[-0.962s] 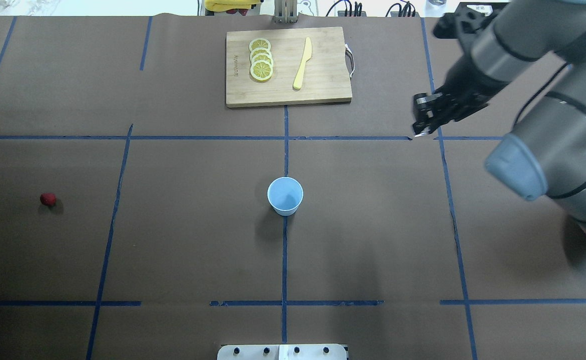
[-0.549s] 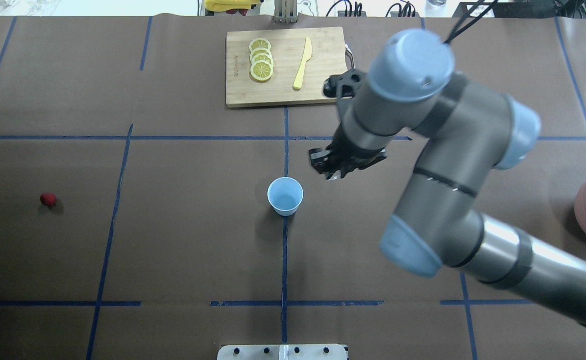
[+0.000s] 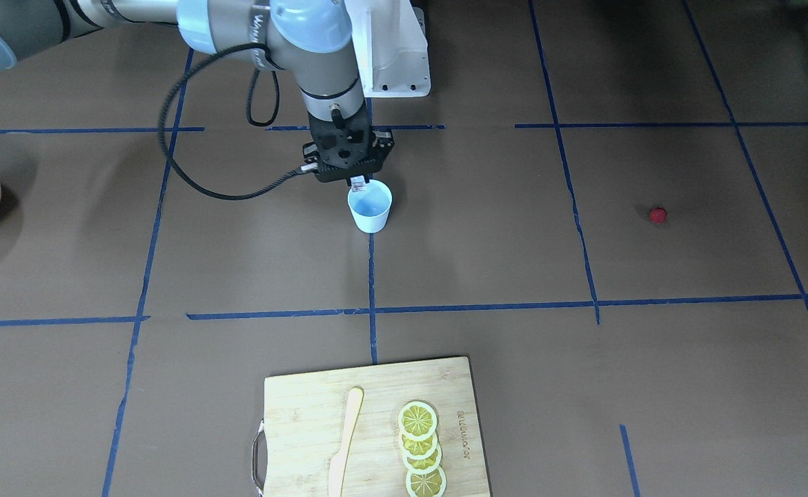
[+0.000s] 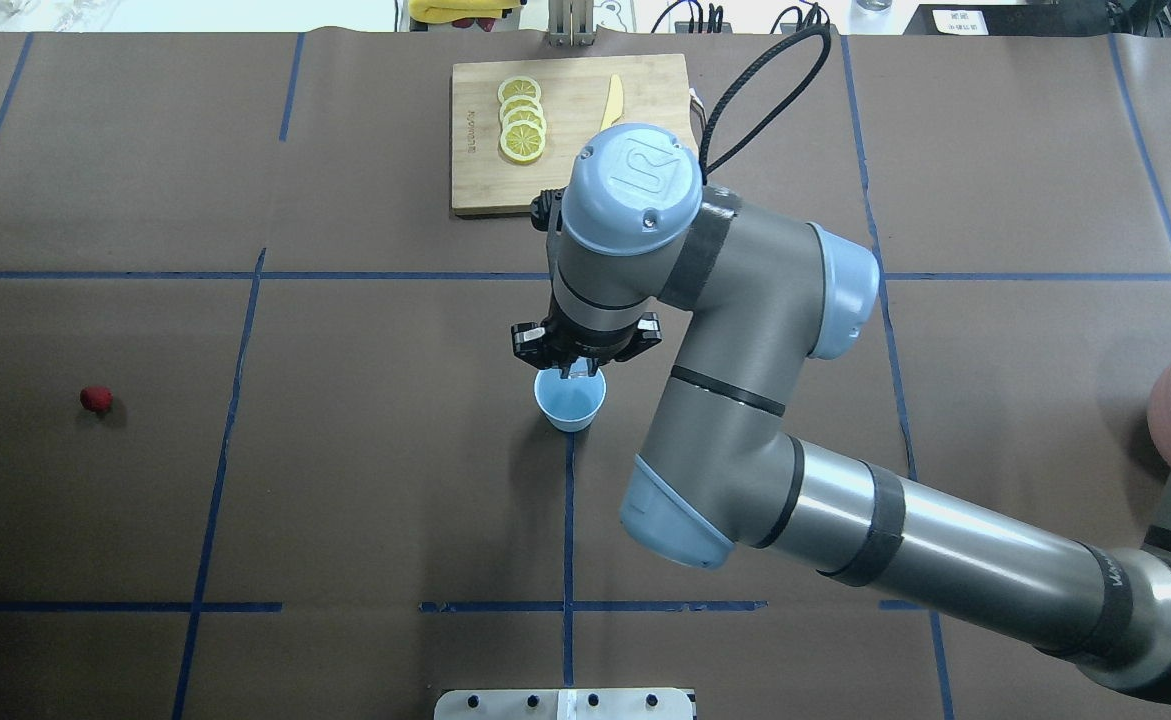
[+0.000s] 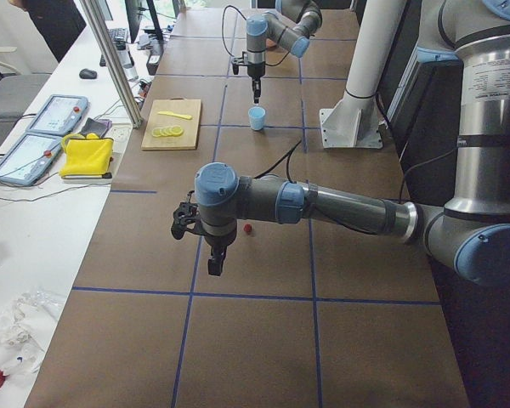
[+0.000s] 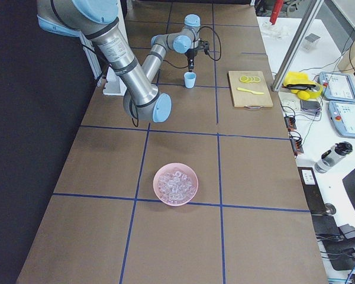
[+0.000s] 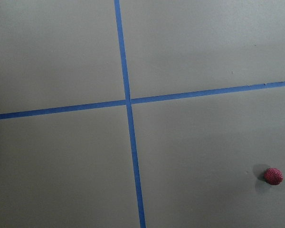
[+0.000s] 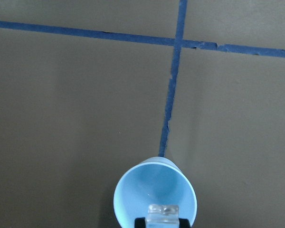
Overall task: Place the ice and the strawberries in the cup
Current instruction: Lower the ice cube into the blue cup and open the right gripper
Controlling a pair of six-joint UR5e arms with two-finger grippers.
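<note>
The pale blue cup (image 4: pixel 570 402) stands upright at the table's middle and also shows in the front-facing view (image 3: pixel 370 208). My right gripper (image 4: pixel 573 372) hangs just over its rim, shut on a clear ice cube (image 8: pixel 163 213) that sits above the cup's mouth (image 8: pixel 154 192). The red strawberry (image 4: pixel 96 399) lies on the table far to the left, and the left wrist view shows it too (image 7: pixel 273 175). My left gripper (image 5: pixel 213 263) shows only in the exterior left view, hovering near the strawberry (image 5: pixel 249 229). It is open.
A pink bowl (image 6: pixel 176 184) full of ice cubes stands at the right end of the table. A wooden cutting board (image 4: pixel 485 185) with lemon slices (image 4: pixel 522 120) and a yellow knife (image 4: pixel 611 100) lies at the far edge, behind the cup.
My right arm has swung from the table's right side leftward to the cup. Its gripper now hangs over the cup's rim, shut on the ice cube.
</note>
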